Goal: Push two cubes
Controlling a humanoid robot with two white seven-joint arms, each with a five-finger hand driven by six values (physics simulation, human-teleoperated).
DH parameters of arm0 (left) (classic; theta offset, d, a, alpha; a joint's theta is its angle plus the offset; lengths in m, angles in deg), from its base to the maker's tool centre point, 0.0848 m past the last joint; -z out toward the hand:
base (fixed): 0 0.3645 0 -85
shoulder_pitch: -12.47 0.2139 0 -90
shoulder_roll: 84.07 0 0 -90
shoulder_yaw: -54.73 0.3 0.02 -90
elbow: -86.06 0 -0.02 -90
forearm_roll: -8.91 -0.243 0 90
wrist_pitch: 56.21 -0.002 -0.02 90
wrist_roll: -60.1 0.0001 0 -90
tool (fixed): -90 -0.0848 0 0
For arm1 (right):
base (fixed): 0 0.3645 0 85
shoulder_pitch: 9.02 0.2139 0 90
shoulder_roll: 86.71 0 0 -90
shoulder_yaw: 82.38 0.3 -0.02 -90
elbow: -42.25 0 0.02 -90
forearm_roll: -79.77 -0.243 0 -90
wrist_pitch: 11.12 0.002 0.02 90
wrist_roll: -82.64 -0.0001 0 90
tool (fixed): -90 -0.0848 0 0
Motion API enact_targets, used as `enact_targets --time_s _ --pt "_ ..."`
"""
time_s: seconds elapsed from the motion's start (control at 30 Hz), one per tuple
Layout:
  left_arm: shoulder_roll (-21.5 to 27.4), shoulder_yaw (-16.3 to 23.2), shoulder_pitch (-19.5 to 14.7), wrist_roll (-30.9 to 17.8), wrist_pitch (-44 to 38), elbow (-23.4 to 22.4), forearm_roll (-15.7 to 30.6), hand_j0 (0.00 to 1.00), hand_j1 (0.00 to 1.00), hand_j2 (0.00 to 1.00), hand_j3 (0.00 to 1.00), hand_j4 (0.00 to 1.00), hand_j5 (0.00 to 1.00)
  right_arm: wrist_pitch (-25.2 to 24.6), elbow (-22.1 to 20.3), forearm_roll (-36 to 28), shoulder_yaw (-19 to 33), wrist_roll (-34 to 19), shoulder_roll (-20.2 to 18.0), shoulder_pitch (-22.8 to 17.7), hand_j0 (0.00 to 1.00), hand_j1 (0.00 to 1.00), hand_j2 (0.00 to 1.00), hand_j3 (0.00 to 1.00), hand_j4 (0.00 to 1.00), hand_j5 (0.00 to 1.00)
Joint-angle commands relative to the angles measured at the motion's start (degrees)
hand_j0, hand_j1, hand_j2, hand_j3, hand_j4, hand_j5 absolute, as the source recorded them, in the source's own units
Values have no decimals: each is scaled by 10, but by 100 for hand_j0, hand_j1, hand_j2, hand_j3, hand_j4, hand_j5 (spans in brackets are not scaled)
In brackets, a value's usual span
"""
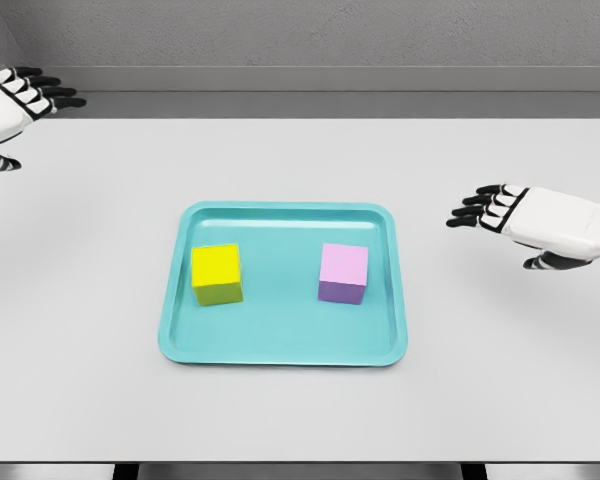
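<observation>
A yellow cube [217,273] sits on the left part of a teal tray [280,345]. A pink cube [343,273] sits on the tray's right part, a cube's width or more from the yellow one. My right hand [485,209] hovers to the right of the tray, fingers spread and pointing left toward the pink cube, holding nothing. My left hand [30,92] is at the far upper left edge of the view, far from the tray, fingers extended and empty.
The tray lies in the middle of a white table [90,300]. A grey wall and floor strip run behind the table's far edge.
</observation>
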Motion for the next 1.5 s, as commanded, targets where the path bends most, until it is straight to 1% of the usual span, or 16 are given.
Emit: enact_targets --time_s 0.0,0.1,0.17,0.2,0.3,0.33,0.37,0.4,0.47,0.57,0.67,0.77,0.93,1.07,1.23,1.47 --pt "-5 28 0 -31 0 4 -4 100 100 100 100 100 100 -1 5 -2 -2 1 -1 1 100 100 100 100 100 100" --pt "-9 45 1 -55 0 6 -16 100 100 100 100 100 100 -1 3 -21 17 19 0 1 100 100 100 100 100 100" --pt "-9 46 1 -58 0 6 -17 100 100 100 100 100 100 -1 4 -54 25 60 -7 0 100 100 100 100 100 100" --pt "-9 46 1 -58 0 7 -17 100 100 100 100 100 100 -1 5 -53 31 48 -6 3 100 100 100 100 100 100" --pt "-9 46 0 -61 0 7 -17 100 100 100 100 100 100 -1 7 -32 46 -162 14 62 99 99 99 99 99 99" --pt "-9 47 0 -71 0 7 -17 100 100 100 100 100 100 -1 18 -30 45 -192 20 81 96 96 96 96 96 96" --pt "-12 58 -2 -76 0 7 -17 100 100 100 100 100 100 -1 20 -25 45 -220 22 91 88 88 88 88 88 88" --pt "-13 61 -3 -85 0 7 -17 100 100 100 100 100 100 -1 19 -9 43 -222 22 95 81 81 81 81 81 81" --pt "-26 67 -3 -95 0 6 -19 100 100 100 100 100 100 -1 17 54 40 -222 58 97 75 75 75 75 75 75" --pt "-47 79 -3 -96 0 5 -44 100 100 100 100 100 100 -1 14 68 39 -222 90 96 62 62 62 62 62 62" --pt "-48 92 -6 -114 0 6 -44 100 100 100 100 100 100 -1 16 69 32 -222 109 90 62 62 62 62 62 62" --pt "-49 104 -10 -126 0 6 -58 77 77 77 77 77 77 -1 14 69 27 -222 109 89 61 61 61 61 61 61" --pt "-54 112 -7 -133 0 7 -59 70 70 70 70 70 70 -1 16 69 22 -222 111 82 57 57 57 57 57 57" --pt "-53 116 -4 -133 0 22 -53 70 70 70 70 70 70 -1 19 81 13 -222 146 69 57 57 57 57 57 57" --pt "-49 116 -4 -132 0 70 -31 71 71 71 71 71 71 -1 18 82 5 -222 167 69 57 57 57 57 57 57" --pt "-46 116 13 -132 0 108 -17 71 71 71 71 71 71 -1 15 84 4 -222 173 65 56 56 56 56 56 56"
